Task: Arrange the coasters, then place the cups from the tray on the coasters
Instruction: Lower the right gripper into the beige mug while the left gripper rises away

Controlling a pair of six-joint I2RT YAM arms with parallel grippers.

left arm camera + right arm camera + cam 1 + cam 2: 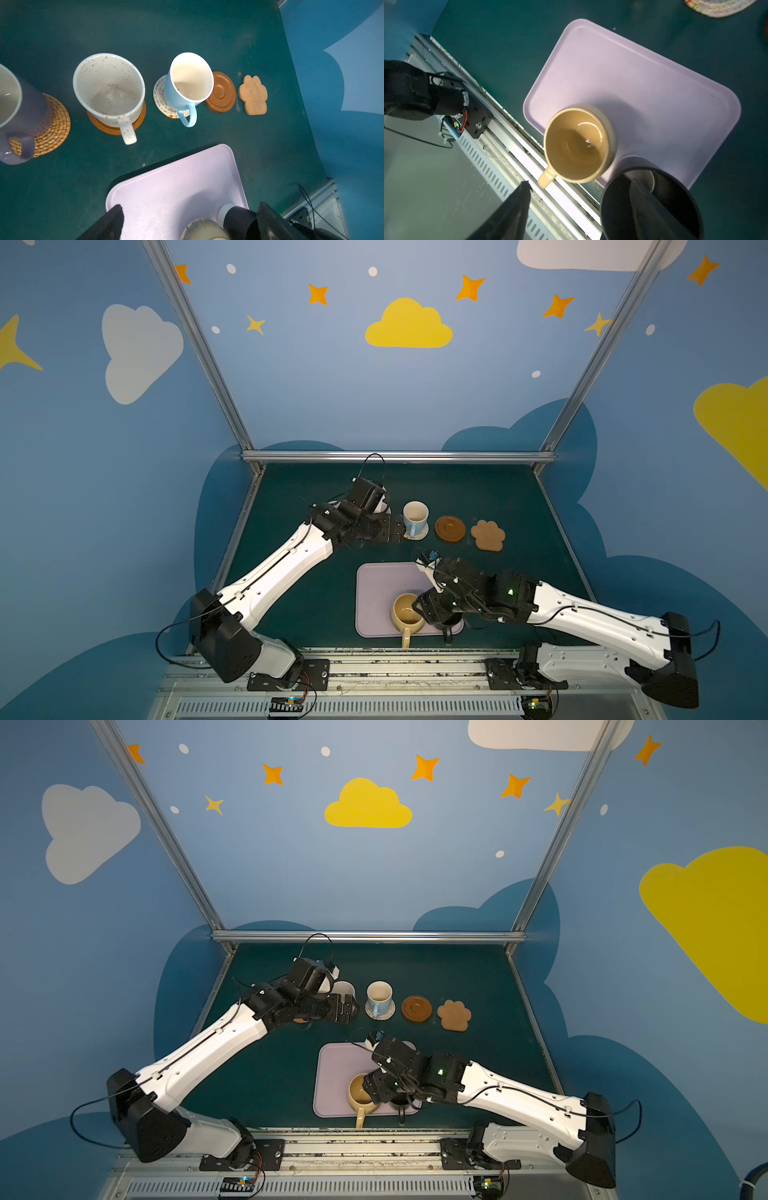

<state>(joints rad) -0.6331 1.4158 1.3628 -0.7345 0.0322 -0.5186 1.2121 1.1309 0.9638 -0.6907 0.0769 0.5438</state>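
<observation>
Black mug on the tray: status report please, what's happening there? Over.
Left gripper open, empty. Right gripper open, one finger inside black mug, one outside. Yellow mug close beside it on tray. Brown disc, paw coaster free.

desk [478,497]: dark green, matte, faint scuffs | backdrop wall [332,385]: blue, closes in three sides | yellow cloud [409,325]: centre of back panel | white cloud [139,350]: left panel | orange stars [318,294]: scattered high | frame bar [399,456]: aluminium, along desk's far edge | front rail [415,668]: aluminium, near edge | slotted grille [353,707]: just below rail
</observation>
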